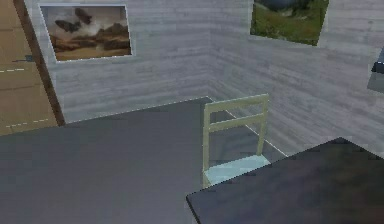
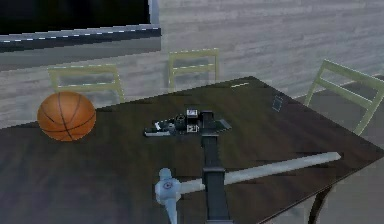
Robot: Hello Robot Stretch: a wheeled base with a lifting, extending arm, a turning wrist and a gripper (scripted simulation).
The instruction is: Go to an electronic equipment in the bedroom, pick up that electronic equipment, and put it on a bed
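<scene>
A small, flat, dark device lies on the dark wooden tabletop, right of an orange basketball. The hand is to the left of it; I cannot tell whether it holds anything. The device is probably light, stiff, slick and low-lying, so it is best gripped across its narrow sides.

Pale grey plank walls are noted, with a wooden door at the forward view's left and framed pictures hung (one on each wall). The floor is dark grey. Pale wooden chairs are set against a dark table. A dark window with a grey sill is recorded behind it.
</scene>
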